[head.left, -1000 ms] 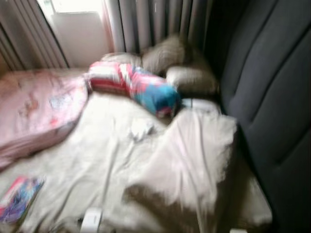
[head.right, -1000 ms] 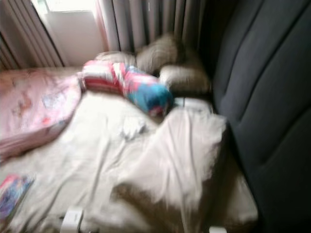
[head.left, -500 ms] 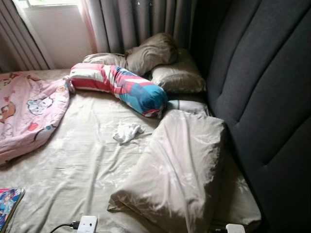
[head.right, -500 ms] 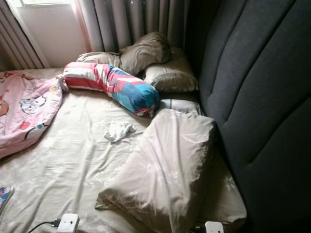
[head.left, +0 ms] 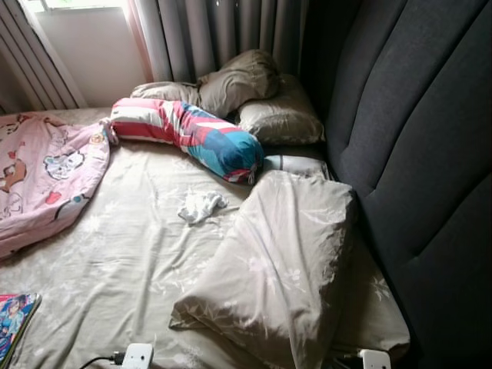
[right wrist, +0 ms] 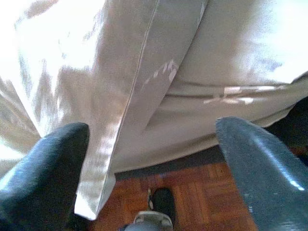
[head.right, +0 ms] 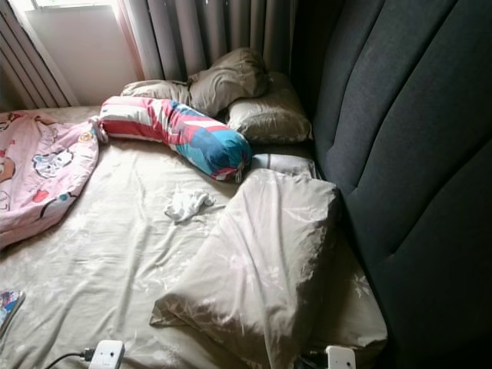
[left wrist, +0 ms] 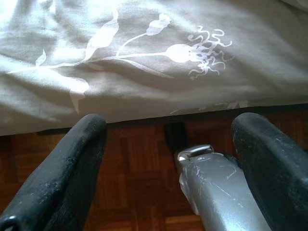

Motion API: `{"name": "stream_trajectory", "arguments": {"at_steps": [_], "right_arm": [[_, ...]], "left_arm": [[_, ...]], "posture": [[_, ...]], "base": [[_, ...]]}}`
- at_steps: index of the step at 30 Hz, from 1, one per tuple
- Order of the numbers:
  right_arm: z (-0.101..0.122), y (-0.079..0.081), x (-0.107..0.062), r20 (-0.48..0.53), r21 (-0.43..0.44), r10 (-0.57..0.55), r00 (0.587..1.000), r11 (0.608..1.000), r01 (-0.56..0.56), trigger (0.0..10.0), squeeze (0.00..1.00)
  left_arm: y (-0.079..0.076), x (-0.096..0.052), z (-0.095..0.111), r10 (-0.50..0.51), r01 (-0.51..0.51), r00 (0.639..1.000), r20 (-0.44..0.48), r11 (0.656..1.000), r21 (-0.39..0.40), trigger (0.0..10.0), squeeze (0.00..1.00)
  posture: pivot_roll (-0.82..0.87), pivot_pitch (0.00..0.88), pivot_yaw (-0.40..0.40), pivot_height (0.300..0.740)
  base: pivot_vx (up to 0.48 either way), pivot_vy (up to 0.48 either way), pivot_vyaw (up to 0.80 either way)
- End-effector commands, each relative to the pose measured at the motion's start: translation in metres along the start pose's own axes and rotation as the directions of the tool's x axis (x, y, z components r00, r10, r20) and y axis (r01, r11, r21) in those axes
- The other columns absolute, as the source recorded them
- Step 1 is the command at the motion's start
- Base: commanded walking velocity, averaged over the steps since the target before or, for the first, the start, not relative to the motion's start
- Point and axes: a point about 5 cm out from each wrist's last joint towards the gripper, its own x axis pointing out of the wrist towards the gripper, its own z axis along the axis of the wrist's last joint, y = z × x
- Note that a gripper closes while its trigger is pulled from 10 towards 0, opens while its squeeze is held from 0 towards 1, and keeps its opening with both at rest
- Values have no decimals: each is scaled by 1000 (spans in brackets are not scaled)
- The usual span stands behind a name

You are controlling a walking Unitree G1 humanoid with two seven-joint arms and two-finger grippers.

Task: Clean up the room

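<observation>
A bed with a beige flower-print sheet (head.left: 131, 261) lies before me. On it a large beige pillow (head.left: 284, 261) lies askew by the dark headboard (head.left: 415, 154). A colourful bolster (head.left: 192, 134) lies across the far part, with two beige pillows (head.left: 269, 115) behind it. A crumpled white cloth (head.left: 200, 206) sits mid-bed. A pink cartoon blanket (head.left: 42, 177) is bunched at the left. My left gripper (left wrist: 168, 163) hangs open beside the bed's edge above the wooden floor. My right gripper (right wrist: 154, 168) also hangs open by the hanging sheet.
A colourful book (head.left: 14, 319) lies at the bed's near left edge. The white wrist cameras on my two arms, with their cables (head.left: 137, 356), show at the near edge. Grey curtains (head.left: 215, 34) and a window (head.left: 84, 46) stand behind. Parquet floor (left wrist: 139, 192) lies below.
The camera has swung left to right and settled; the blurred picture has become sharp. Nothing on the bed has moved.
</observation>
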Motion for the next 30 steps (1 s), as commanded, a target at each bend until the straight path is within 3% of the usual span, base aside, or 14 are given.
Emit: {"name": "stream_trajectory", "arguments": {"at_steps": [1, 8, 10, 12, 16, 17, 22, 27, 28, 30], "right_arm": [[-4, -2, -3, 11, 32, -21, 1000, 999, 21, 10000, 1000], [-1, 0, -4, 59, 63, 1, 998, 998, -5, 10000, 1000], [67, 28, 23, 281, 18, 74, 957, 996, -82, 10000, 1000], [107, 47, 32, 379, -7, 121, 917, 992, -128, 10000, 1000], [112, 51, 34, 382, -10, 133, 915, 990, -140, 10000, 976], [115, 53, 35, 385, -16, 139, 912, 989, -144, 10000, 0], [120, 60, 38, 372, -44, 169, 913, 985, -165, 10000, 0], [113, 61, 40, 311, -51, 147, 939, 989, -138, 10000, 0], [110, 60, 39, 301, -49, 139, 943, 990, -130, 10000, 0], [110, 61, 39, 302, -40, 140, 943, 990, -135, 10000, 0]], "left_arm": [[4, -3, -11, 12, -12, 999, -37, 1000, -4, 10000, 0], [5, -3, -11, 15, -15, 999, -36, 1000, -5, 10000, 0], [5, -3, -11, 15, -16, 999, -36, 1000, -2, 10000, 0], [5, -3, -10, 16, -16, 999, -35, 1000, 1, 10000, 0], [6, -3, -10, 30, -31, 999, -22, 999, -9, 10000, 0], [8, -3, -8, 54, -54, 998, 11, 998, -23, 10000, 0], [11, -5, -2, 116, -107, 988, 104, 990, -87, 10000, 0], [13, -7, 3, 173, -149, 966, 193, 980, -131, 10000, 0], [10, -12, 17, 187, -145, 919, 346, 979, -144, 10000, 0], [9, -16, 30, 191, -136, 875, 445, 979, -152, 10000, 0]], "posture": [[-48, 171, 6, 740], [-42, 168, 8, 740], [-46, 164, 11, 740], [-44, 162, 11, 740], [-38, 158, 14, 740], [-35, 155, 15, 740], [-25, 157, 14, 740], [-27, 166, 13, 740], [-27, 170, 11, 740], [-27, 170, 11, 740]], "base": [[0, 0, 0], [0, 0, 0], [0, 0, 0], [0, 0, 0], [0, 0, 0], [0, 0, 0], [0, 0, 0], [0, 0, 0], [0, 0, 0], [0, 0, 0]]}}
